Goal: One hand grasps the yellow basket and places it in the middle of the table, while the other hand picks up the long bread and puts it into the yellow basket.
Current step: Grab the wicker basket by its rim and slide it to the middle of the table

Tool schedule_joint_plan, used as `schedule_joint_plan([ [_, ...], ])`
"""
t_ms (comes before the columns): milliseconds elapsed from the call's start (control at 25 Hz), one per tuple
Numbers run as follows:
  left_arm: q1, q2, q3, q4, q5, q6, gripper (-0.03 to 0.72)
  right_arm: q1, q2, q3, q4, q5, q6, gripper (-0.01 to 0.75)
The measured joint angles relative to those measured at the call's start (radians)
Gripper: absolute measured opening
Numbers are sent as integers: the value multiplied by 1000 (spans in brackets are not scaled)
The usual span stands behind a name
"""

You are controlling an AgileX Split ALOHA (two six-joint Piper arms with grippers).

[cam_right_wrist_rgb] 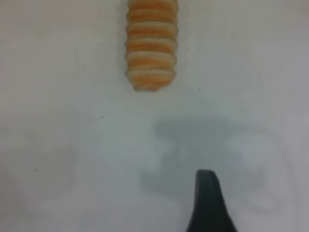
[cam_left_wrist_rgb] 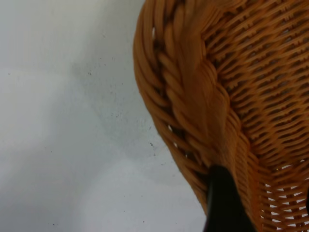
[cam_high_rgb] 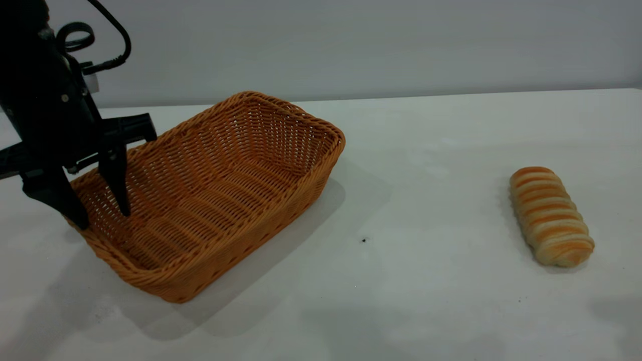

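Cut off at the exterior view's left edge: most of the left arm, only its lower part showing. Left gripper [cam_high_rgb: 100, 213] spread open, straddling the near-left wall of the yellow basket [cam_high_rgb: 281, 195], one finger [cam_high_rgb: 116, 178] inside, the other outside. Basket resting on the table [cam_high_rgb: 426, 281], left of centre. Long bread [cam_high_rgb: 550, 215] lying well apart, toward the right. Right arm out of the exterior view; of the right gripper only one fingertip [cam_right_wrist_rgb: 207, 203] visible, above bare tabletop, short of the bread; gripper open.
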Motion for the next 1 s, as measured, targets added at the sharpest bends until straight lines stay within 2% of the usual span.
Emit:
schedule_joint_plan([
  [440,0,24,-19,40,54,3,455,0,0,0,1,2,-3,550],
  [800,-2,36,-132,101,197,2,454,0,0,0,2,6,-3,550],
  [1000,-2,37,-146,117,286,2,454,0,0,0,4,6,-6,550],
])
